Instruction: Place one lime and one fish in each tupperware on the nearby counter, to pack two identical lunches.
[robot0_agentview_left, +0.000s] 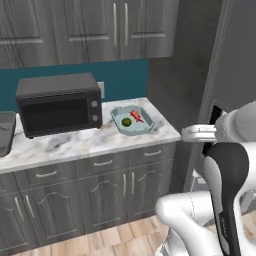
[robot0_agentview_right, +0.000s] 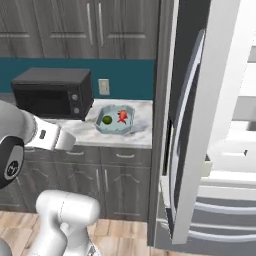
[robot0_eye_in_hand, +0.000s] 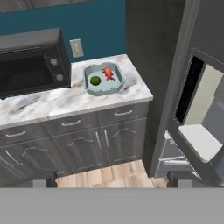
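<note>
The marble counter (robot0_eye_in_hand: 52, 103) sits upper left in the hand view, carrying a teal container (robot0_eye_in_hand: 104, 79) with a lime (robot0_eye_in_hand: 95, 80) and red fish (robot0_eye_in_hand: 107, 73). The end effector (robot0_eye_in_hand: 112, 178), spread and empty, hangs well below it.

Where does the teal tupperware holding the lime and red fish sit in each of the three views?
Left base view: teal tupperware right of centre, near the counter's right end, right of the microwave.
Right base view: left of centre, between the microwave and the fridge's side panel.
Hand view: upper middle, right of the microwave.
Shared landmark: the black microwave, just left of the container every time.
</note>
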